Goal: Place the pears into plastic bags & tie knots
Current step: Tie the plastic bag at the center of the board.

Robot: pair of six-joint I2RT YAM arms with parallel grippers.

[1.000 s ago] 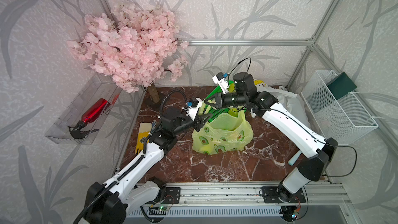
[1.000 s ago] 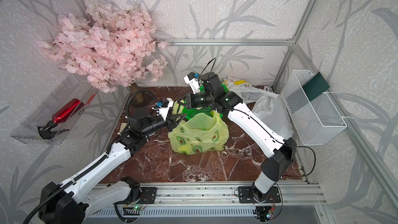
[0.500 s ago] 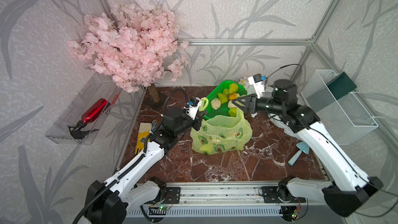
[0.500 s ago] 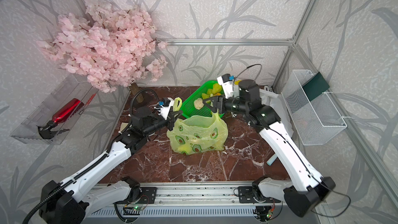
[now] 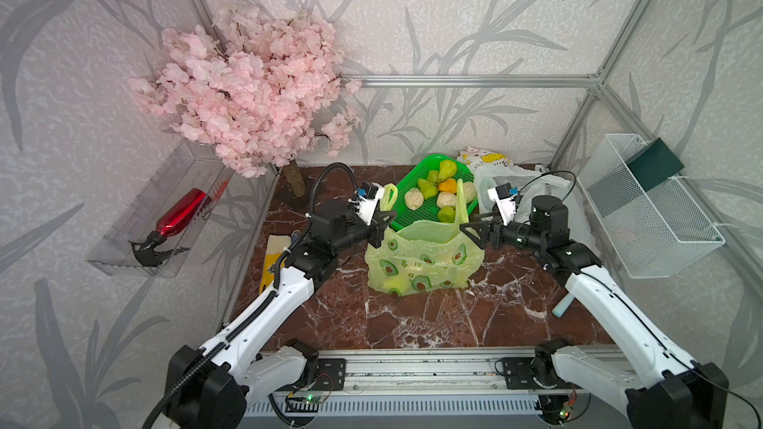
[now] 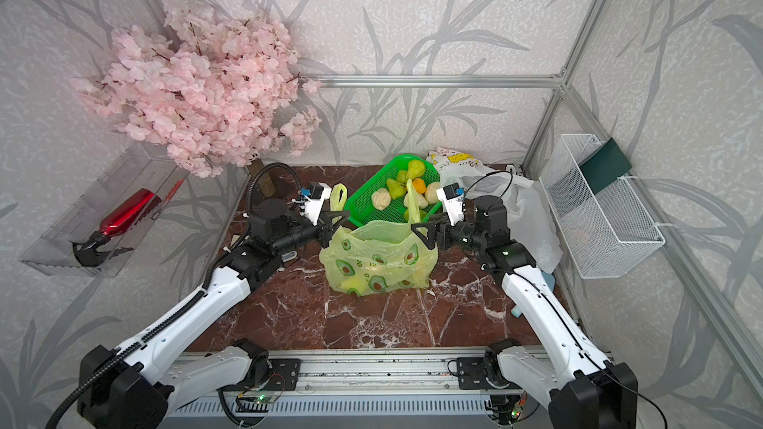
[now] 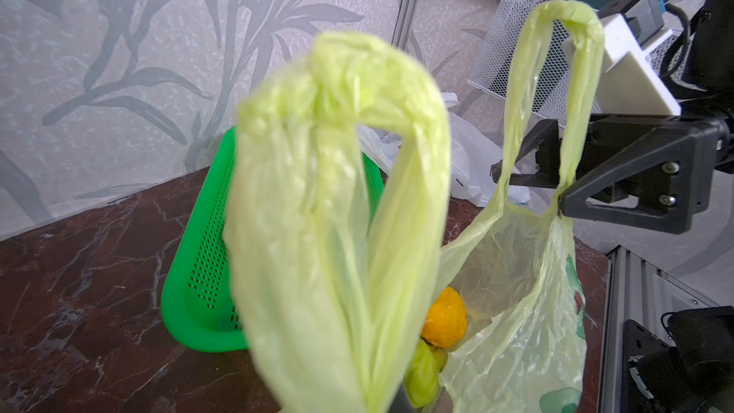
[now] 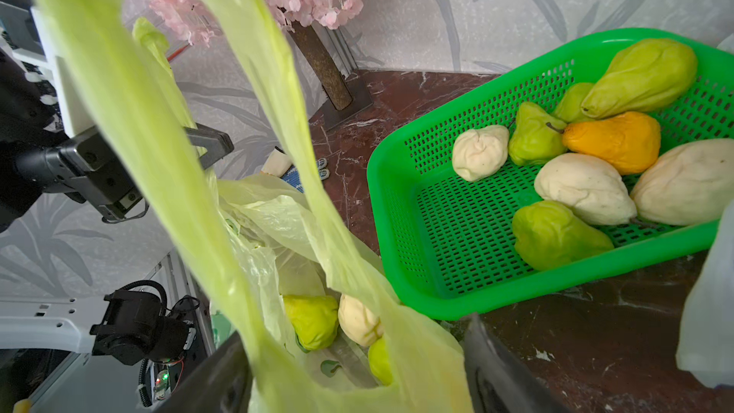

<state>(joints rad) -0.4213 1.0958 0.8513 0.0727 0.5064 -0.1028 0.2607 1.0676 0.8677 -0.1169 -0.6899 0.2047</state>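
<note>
Both top views show the translucent yellow-green plastic bag with avocado print (image 5: 425, 260) standing open on the red-brown marble desk (image 5: 413, 323), between the two arms. The left tool (image 5: 382, 228) is fully closed on the bag's left handle loop (image 7: 317, 133) and holds it raised. The right tool (image 5: 473, 235) has its jaws spread wide. The right handle loop (image 7: 564, 11) rises upright between them, unclamped, with its long axis vertical and crossing the jaw line.

Judgement: the next move calls for the right tool to close on that loop where it stands, since this tool is the nearer one. The knot is not yet tied.

Contents: the bag holds several small toy pears (image 8: 313, 319), green, cream and orange. The green perforated plastic basket (image 8: 381, 200), just behind the bag, holds eight pears (image 8: 580, 188).
</note>
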